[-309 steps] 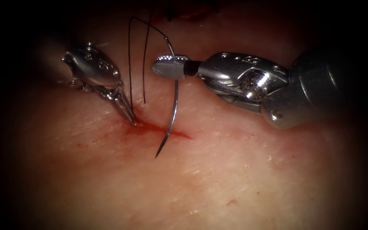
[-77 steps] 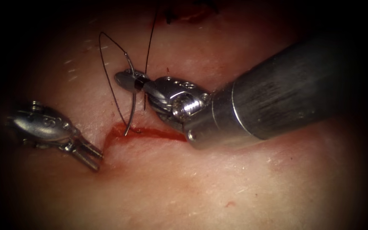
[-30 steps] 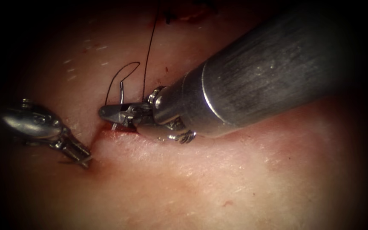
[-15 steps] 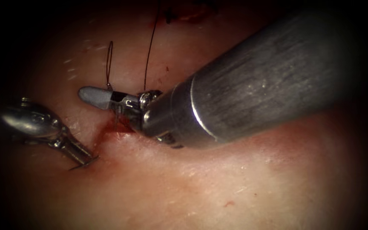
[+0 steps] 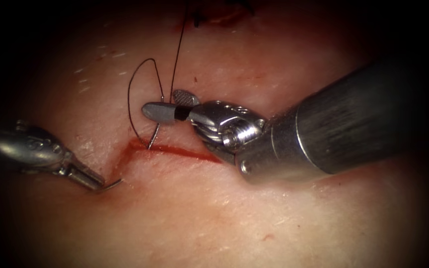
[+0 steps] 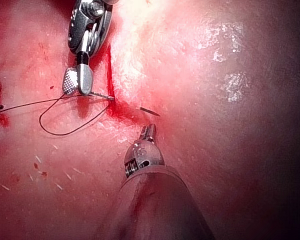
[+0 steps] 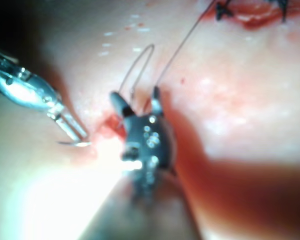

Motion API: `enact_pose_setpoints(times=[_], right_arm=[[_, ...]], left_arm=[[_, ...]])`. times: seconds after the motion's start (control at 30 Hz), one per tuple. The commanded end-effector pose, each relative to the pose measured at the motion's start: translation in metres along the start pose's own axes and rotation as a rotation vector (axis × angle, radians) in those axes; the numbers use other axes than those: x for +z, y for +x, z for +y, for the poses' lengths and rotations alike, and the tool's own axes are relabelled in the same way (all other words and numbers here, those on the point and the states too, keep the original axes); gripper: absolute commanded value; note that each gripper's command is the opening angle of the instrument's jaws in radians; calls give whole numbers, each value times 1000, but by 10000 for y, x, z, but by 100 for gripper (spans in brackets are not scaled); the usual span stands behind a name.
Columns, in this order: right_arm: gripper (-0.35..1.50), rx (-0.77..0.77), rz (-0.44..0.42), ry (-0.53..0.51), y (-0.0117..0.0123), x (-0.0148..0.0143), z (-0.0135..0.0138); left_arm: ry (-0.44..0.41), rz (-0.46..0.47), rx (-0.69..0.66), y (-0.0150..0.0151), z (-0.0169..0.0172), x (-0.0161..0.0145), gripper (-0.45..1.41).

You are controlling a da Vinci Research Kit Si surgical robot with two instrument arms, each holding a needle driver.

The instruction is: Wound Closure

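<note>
The curved needle (image 5: 155, 131) is in the tissue (image 5: 254, 218). Its tail stands above the cut (image 5: 184, 153) and its tip (image 5: 115, 183) pokes out at the cut's left end. My right tool (image 5: 167, 104) comes in from the right, its jaws open on either side of the needle's tail and gripping nothing. The left tool (image 5: 94, 182) lies left of the cut, jaws slightly open right beside the tip, which the left wrist view (image 6: 150, 112) shows a little apart from them (image 6: 149, 131). Dark thread (image 5: 131, 92) loops off the tail.
A second strand of thread (image 5: 178, 44) runs up to earlier stitches (image 5: 214, 19) at the top. Red fluid lines the cut. The right tool's thick shaft (image 5: 353, 124) covers the tissue right of the cut.
A second ago the right jaws were shut on the needle, low at the cut. They have since opened and drawn back to the right. The needle tip now shows by the left tool.
</note>
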Motion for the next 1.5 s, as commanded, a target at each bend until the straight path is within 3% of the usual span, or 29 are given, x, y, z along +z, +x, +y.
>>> enact_pose_setpoints(times=[0.03,0.2,0.6,0.83,1.17,1.4,1.5], right_arm=[[132,3,-11,10,-11,0,-6],[132,0,-26,31,-12,-4,-1],[132,-30,-33,48,-21,-7,10],[132,-37,-41,64,-27,-4,12],[132,-44,-46,73,-29,-4,10],[132,-43,-45,70,-27,-5,13],[140,-41,-30,46,-22,-9,16]], left_arm=[[5,28,37,0,12,17,15],[73,92,176,-5,28,25,25],[124,276,275,6,55,42,51],[134,304,301,20,51,60,52],[139,304,299,21,18,54,47],[153,302,300,19,29,52,46],[158,310,307,20,37,51,41]])
